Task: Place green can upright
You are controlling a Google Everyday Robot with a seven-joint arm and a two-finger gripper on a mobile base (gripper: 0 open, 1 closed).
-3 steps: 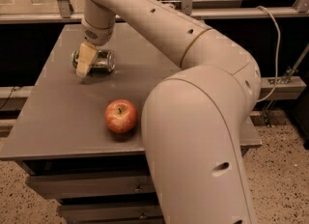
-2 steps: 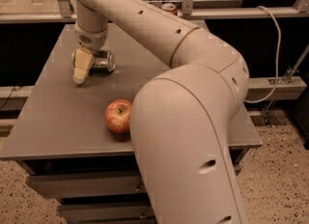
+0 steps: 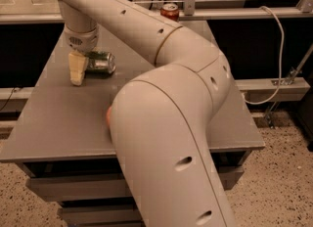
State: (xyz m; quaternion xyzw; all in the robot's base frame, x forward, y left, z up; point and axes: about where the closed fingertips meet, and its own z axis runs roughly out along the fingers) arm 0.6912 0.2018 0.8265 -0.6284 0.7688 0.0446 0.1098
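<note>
The green can (image 3: 101, 62) lies on its side on the grey table (image 3: 58, 123), near the far left corner, its silver end facing right. My gripper (image 3: 77, 70) points straight down at the can's left end, with its cream tip touching or almost touching the table. I cannot tell whether it holds the can. The arm's wrist rises straight above the gripper.
A red can (image 3: 169, 11) stands upright at the table's far edge. My arm's large elbow (image 3: 166, 123) covers the middle of the table and hides nearly all of a red apple (image 3: 108, 116). A metal rail and a cable run behind the table.
My arm has swung left and down, and it now hides the apple. The gripper stays at the can's left end, and the can still lies on its side.
</note>
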